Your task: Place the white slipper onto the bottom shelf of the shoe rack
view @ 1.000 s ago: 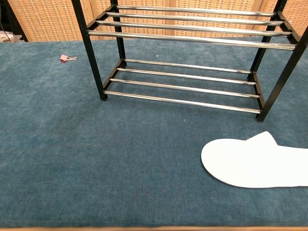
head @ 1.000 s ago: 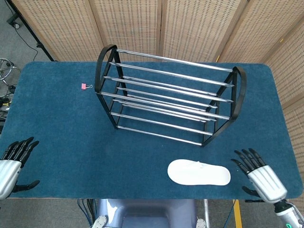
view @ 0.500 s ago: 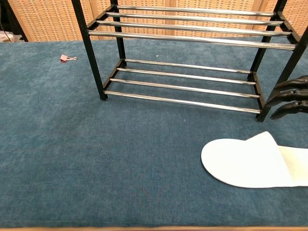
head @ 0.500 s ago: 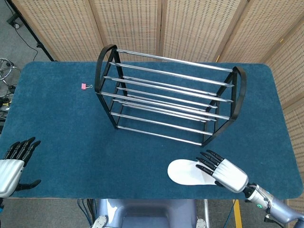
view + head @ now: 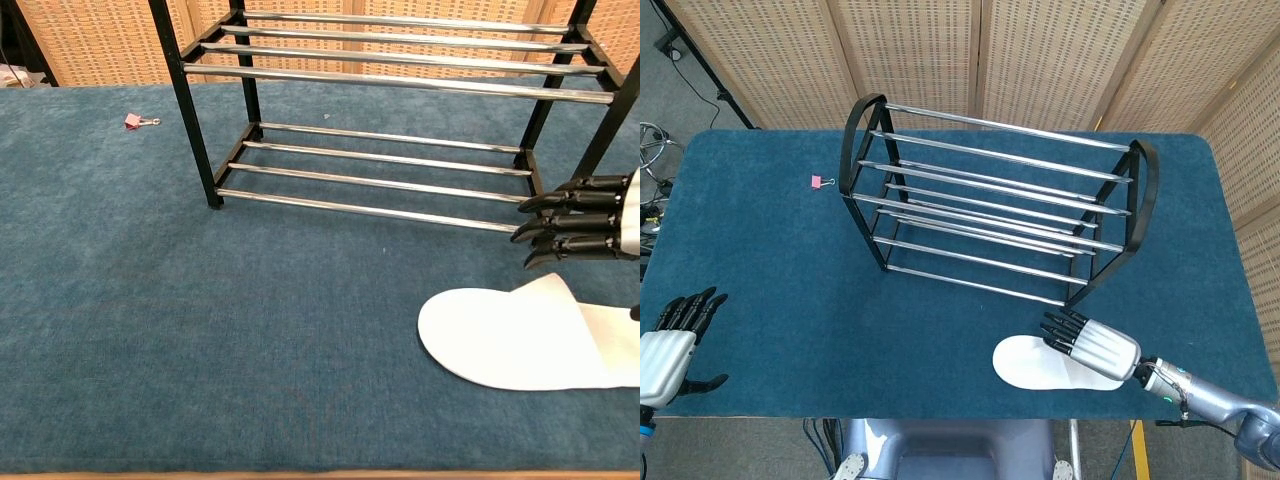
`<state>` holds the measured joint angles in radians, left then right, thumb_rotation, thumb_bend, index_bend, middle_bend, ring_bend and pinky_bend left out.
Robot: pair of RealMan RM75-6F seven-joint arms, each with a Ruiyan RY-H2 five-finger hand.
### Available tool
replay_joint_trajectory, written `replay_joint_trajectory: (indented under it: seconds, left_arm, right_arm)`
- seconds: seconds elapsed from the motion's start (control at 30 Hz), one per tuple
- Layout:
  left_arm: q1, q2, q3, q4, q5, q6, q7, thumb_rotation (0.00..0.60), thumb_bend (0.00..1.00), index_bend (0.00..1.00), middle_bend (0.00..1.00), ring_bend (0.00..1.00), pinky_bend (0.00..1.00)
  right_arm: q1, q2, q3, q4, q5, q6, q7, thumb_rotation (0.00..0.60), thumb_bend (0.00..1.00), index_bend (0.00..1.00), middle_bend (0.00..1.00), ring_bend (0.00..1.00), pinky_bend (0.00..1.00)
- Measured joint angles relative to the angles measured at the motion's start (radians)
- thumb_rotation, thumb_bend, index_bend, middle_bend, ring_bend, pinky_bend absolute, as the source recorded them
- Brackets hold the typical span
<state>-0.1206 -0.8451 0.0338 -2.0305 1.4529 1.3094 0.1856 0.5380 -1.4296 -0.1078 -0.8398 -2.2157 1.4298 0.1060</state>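
White slipper (image 5: 1035, 364) lies flat, toe pointing left.

The scene is viewed by the head camera from high above the near edge, looking steeply down so that the whole table (image 5: 760, 260) is taken in. A low, close position at that near edge is held by the chest camera, tilted down toward the far side. The shoe rack (image 5: 990, 215) (image 5: 390, 150), white slipper (image 5: 1025, 365) (image 5: 500, 340) and right hand (image 5: 1095, 345) (image 5: 585, 220) are shared by both.
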Motion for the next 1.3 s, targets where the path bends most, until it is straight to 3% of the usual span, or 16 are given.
replay_joint_trajectory:
  seconds: [0.3,0.63,0.77,0.93,1.3]
  left_arm:
    - [-0.005,-0.006,0.000,0.001,-0.016,-0.008,0.012,0.600,0.00,0.00,0.00,0.00,0.00]
    - [-0.006,-0.005,0.000,0.003,-0.020,-0.003,0.007,0.600,0.00,0.00,0.00,0.00,0.00]
    - [-0.006,-0.003,0.001,0.002,-0.020,-0.003,0.001,0.600,0.00,0.00,0.00,0.00,0.00]
    - [-0.005,-0.001,0.003,0.001,-0.015,0.001,-0.003,0.600,0.00,0.00,0.00,0.00,0.00]
    - [-0.003,0.001,0.006,-0.002,-0.008,0.005,-0.005,0.600,0.00,0.00,0.00,0.00,0.00]
  right_arm:
    - [0.039,-0.113,-0.043,0.149,0.013,0.083,0.064,0.600,0.03,0.30,0.27,0.20,0.25]
    - [0.076,-0.172,-0.090,0.194,0.036,0.123,0.104,0.600,0.12,0.36,0.34,0.26,0.31]
    - [0.083,-0.184,-0.103,0.198,0.046,0.121,0.099,0.600,0.19,0.43,0.40,0.32,0.36]
    - [0.087,-0.190,-0.116,0.198,0.057,0.143,0.102,0.600,0.21,0.48,0.45,0.37,0.41]
    - [0.072,-0.204,-0.148,0.202,0.074,0.188,0.115,0.600,0.54,0.59,0.53,0.44,0.50]
